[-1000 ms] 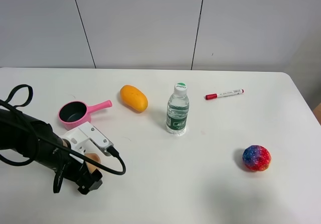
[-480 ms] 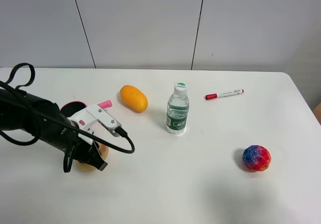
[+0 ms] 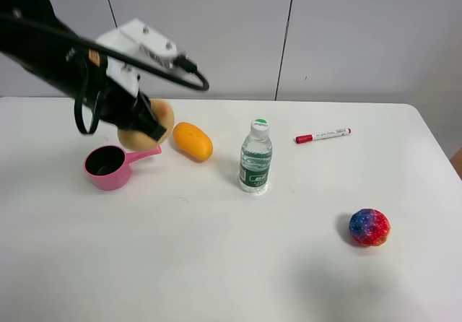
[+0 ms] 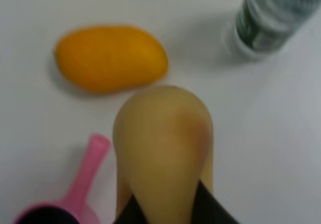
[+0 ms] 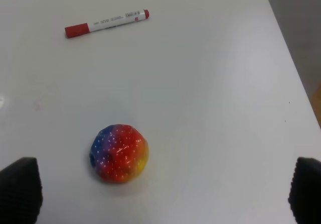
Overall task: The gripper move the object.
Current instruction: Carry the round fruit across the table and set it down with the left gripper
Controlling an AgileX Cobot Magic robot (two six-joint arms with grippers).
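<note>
My left gripper [image 3: 146, 125] is shut on the potato [image 3: 163, 112], a tan oval with a brownish spot, and holds it in the air above the table's back left. In the exterior view it hangs between the pink ladle [image 3: 108, 165] and the mango [image 3: 192, 141]. In the left wrist view the potato [image 4: 163, 138] fills the middle, with dark fingers [image 4: 126, 215] on either side of its lower end. My right gripper [image 5: 163, 191] is open and empty, and only its two dark fingertips [image 5: 20, 190] show, wide apart above the table.
An orange mango [image 4: 110, 58], a water bottle [image 3: 255, 156] and the pink ladle's handle [image 4: 89, 166] lie below the held potato. A red marker [image 3: 323, 135] lies at the back right. A red-blue speckled ball [image 5: 119, 152] sits near the right gripper, close to the table's right edge [image 5: 288, 68].
My left arm has lifted the potato from the table's front left, carrying it up and towards the back, to above the ladle and mango. Nothing else has moved.
</note>
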